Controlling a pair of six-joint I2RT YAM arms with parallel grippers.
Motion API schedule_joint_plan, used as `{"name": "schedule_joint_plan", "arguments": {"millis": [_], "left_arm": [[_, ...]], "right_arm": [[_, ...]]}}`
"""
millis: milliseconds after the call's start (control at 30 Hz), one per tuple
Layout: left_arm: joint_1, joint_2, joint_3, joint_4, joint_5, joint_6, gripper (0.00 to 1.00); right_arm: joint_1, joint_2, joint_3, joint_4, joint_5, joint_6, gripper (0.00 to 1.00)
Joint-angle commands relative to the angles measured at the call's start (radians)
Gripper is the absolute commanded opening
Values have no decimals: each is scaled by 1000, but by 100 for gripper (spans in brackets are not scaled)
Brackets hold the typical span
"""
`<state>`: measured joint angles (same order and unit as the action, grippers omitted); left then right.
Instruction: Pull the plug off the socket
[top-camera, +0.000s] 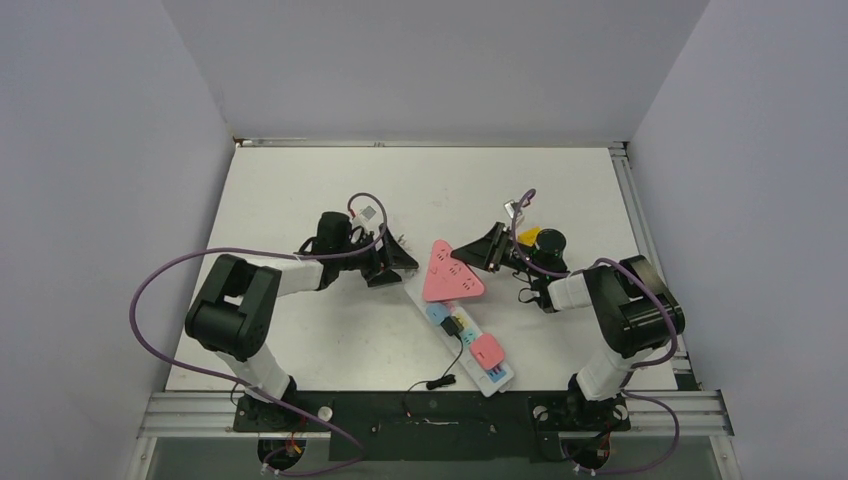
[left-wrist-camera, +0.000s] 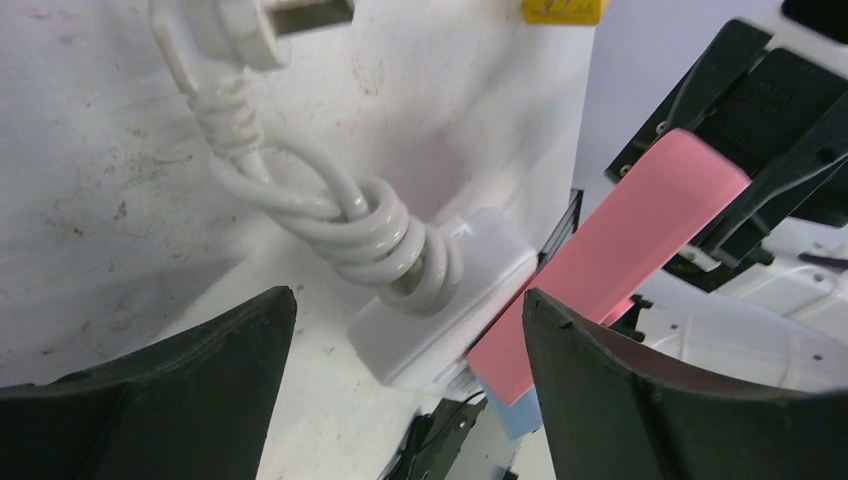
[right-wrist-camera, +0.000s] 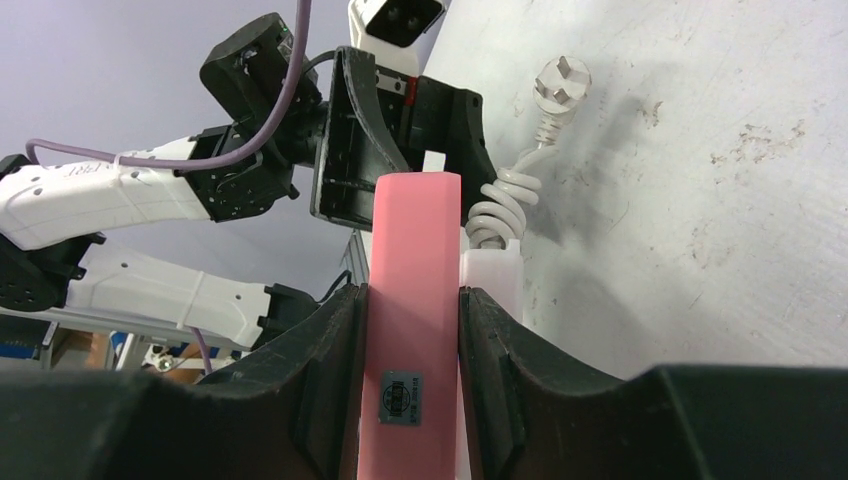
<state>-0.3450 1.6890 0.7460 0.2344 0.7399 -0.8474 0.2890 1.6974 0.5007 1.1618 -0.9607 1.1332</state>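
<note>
Pink plug (right-wrist-camera: 415, 230) pinched in right claw (right-wrist-camera: 408, 298), over socket (top-camera: 487, 352) end

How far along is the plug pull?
Done: the right gripper is shut on the pink plug. In hand: the plug sits tilted at the far end of the socket; whether its prongs are out cannot be told. The left gripper is open astride the end with the coiled cord. Left: lift the plug clear.

The pink plug (top-camera: 452, 272) covered the far end of the power strip (top-camera: 480, 348) in the overhead view. From the left wrist, the strip's cord plug (left-wrist-camera: 262, 25) was cut by the top edge, as was a yellow thing (left-wrist-camera: 563, 9) beyond the strip.
</note>
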Motion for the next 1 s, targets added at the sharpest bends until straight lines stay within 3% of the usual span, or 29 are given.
{"name": "schedule_joint_plan", "arguments": {"millis": [0,233,433,600,800,967], "left_arm": [[-2,22,-7,258,-38,-168,79],[-34,95,36,219,-62,-176,64],[-87,105,104,44,-118,-76,55],[-104,122,117,-2,-134,-62,38],[-107,132,122,-19,-136,-54,0],[-109,132,132,-42,-146,-36,0]], "right_arm": [[14,-70,27,61,-4,-46,5],[36,-80,26,12,11,-100,5],[47,-108,36,-92,26,-185,5],[60,-133,51,-212,40,-266,6],[98,-161,89,-424,53,-401,33],[123,-180,104,-531,51,-463,48]]}}
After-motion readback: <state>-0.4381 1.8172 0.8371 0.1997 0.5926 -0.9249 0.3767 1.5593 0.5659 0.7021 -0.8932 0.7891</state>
